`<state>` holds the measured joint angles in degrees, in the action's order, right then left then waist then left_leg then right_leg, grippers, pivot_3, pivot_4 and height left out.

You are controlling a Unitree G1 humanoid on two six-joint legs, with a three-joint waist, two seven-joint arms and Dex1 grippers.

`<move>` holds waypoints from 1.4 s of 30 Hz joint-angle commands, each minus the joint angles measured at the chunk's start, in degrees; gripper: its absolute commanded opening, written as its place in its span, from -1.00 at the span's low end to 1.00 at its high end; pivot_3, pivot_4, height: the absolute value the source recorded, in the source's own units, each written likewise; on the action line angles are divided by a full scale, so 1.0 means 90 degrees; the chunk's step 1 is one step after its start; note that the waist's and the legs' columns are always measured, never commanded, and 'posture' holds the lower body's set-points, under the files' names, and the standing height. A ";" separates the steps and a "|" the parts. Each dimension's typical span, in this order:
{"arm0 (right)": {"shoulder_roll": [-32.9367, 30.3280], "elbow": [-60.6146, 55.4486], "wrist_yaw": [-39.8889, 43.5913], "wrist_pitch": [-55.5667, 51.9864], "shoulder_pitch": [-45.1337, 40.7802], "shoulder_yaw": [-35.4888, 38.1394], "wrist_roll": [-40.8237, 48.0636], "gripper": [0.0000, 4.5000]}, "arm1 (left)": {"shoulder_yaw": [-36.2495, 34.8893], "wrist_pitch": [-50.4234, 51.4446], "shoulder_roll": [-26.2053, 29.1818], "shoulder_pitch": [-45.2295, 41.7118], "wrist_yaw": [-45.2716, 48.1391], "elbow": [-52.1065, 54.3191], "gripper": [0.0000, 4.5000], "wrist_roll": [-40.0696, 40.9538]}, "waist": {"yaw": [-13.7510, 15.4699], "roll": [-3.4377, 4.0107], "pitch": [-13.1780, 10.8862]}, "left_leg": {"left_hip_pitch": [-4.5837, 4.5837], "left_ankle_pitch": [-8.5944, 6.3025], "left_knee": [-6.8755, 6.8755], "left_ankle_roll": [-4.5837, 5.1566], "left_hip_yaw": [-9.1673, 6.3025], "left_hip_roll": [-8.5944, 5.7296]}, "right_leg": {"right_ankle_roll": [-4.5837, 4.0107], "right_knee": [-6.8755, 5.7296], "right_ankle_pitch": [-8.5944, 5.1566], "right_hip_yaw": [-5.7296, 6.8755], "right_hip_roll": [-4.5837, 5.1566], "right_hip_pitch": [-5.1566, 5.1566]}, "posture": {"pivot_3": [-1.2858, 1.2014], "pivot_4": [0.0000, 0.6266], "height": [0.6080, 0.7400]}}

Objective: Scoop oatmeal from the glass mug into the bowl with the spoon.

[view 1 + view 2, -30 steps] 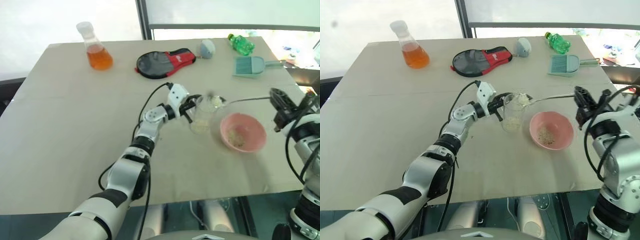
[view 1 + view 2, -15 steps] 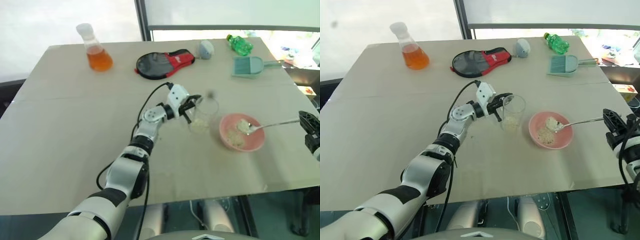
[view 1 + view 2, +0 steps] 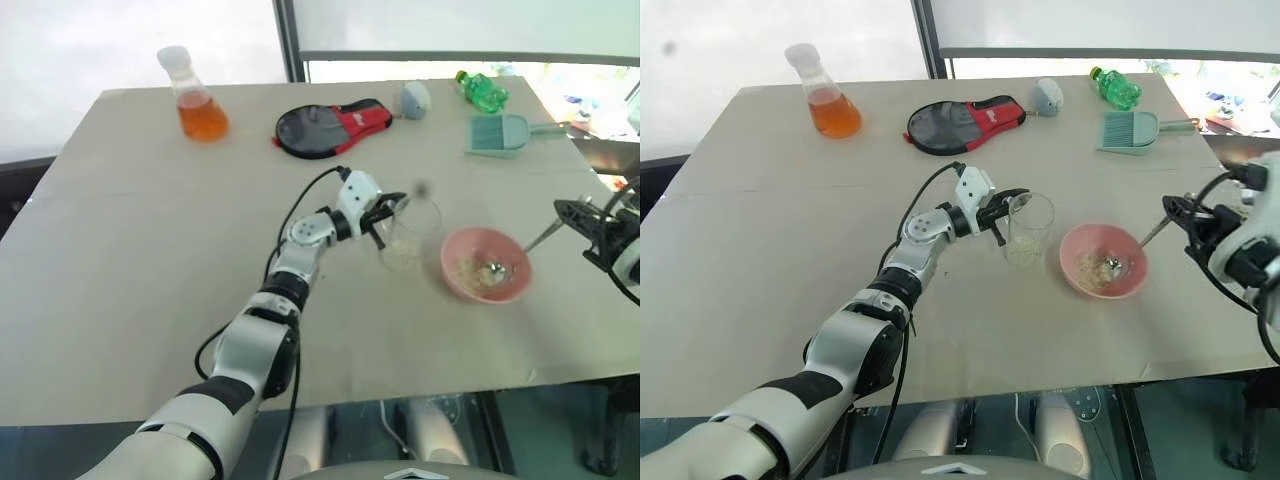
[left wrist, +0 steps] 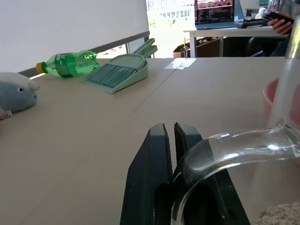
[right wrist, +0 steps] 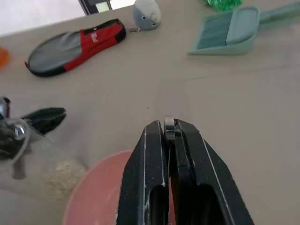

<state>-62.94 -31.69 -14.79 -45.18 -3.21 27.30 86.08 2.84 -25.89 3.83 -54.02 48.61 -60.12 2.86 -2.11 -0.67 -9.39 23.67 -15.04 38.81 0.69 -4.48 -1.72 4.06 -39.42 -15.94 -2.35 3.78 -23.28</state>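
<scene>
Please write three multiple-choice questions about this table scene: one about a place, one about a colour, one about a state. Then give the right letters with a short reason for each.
1. Where is the head of the spoon?
A. in the glass mug
B. in the bowl
C. on the bare table

2. What colour is the bowl?
A. pink
B. teal
C. white

3. What is the left hand doing?
A. hanging open
B. gripping the handle of the glass mug
C. holding the spoon

Answers:
1 B, the head lies among the oatmeal in the bowl.
2 A, it is pink.
3 B, its fingers pinch the handle.
</scene>
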 commanded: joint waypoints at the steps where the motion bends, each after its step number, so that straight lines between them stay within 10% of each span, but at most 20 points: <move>1: -0.0358 -0.0315 0.0862 -0.0004 -0.0373 -0.0090 -0.0820 -1.00 | 0.0040 -0.0025 0.0041 0.0113 -0.0008 0.0193 -0.99 -0.0037 | 0.0010 -0.0001 0.0000 | 0.0000 0.0000 0.0001 0.0000 -0.0002 0.0000 | 0.0000 0.0001 0.0000 0.0001 0.0000 0.0000 | 0.03 -0.52 1.00; 6: -0.0626 -0.0399 0.1559 -0.0207 -0.0695 -0.0285 -0.1267 -1.00 | 0.0019 0.0001 0.0054 0.0187 -0.0106 0.0278 -0.99 -0.0016 | 0.0011 -0.0006 -0.0001 | 0.0002 0.0000 0.0002 0.0000 -0.0006 0.0001 | 0.0000 0.0003 0.0000 0.0003 0.0000 0.0000 | 0.03 -0.52 1.00; 16: 0.1286 0.0511 -0.1060 0.0904 -0.3049 -0.0607 0.2641 -1.00 | -0.0052 0.0310 0.0044 0.0326 -0.0230 0.0465 -0.99 0.0136 | -0.0019 -0.0017 0.0000 | 0.0001 0.0000 0.0023 0.0000 -0.0005 0.0007 | 0.0011 -0.0006 0.0007 -0.0003 0.0001 0.0005 | 0.03 -0.52 1.00; 32: 0.1859 0.0835 -0.0477 0.0298 -0.3412 -0.2148 0.0837 -1.00 | -0.0136 0.1050 0.0173 0.0981 -0.0409 0.1677 -0.99 0.0380 | -0.0013 -0.0017 0.0002 | 0.0007 0.0000 0.0028 0.0003 -0.0019 0.0005 | 0.0011 -0.0001 0.0007 0.0008 0.0008 0.0006 | 0.03 -0.52 1.00; 38: 0.2021 0.1005 -0.0293 0.0239 -0.3563 -0.2062 0.0261 0.06 | -0.0150 0.1269 0.0238 0.1174 -0.0530 0.2060 -1.00 0.0472 | -0.0017 -0.0017 0.0002 | 0.0005 -0.0001 0.0028 0.0003 -0.0017 0.0004 | 0.0011 -0.0001 0.0007 0.0006 0.0009 0.0006 | 0.03 -0.52 1.00; 42: 0.2094 0.1038 -0.0205 0.0151 -0.3594 -0.1969 0.0129 0.28 | -0.0127 0.1391 0.0263 0.1294 -0.0466 0.2337 -0.36 0.0575 | -0.0011 -0.0016 0.0002 | 0.0006 -0.0001 0.0028 0.0003 -0.0019 0.0003 | 0.0011 -0.0001 0.0007 0.0007 0.0008 0.0006 | 0.03 -0.52 1.00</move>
<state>-44.31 -21.32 -17.51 -43.76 -34.18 7.21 87.55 2.06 -13.74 5.88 -42.75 44.13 -41.91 6.97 -2.22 -0.81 -9.38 23.72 -15.05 39.06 0.71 -4.64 -1.69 4.16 -39.42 -15.87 -2.29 3.86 -23.23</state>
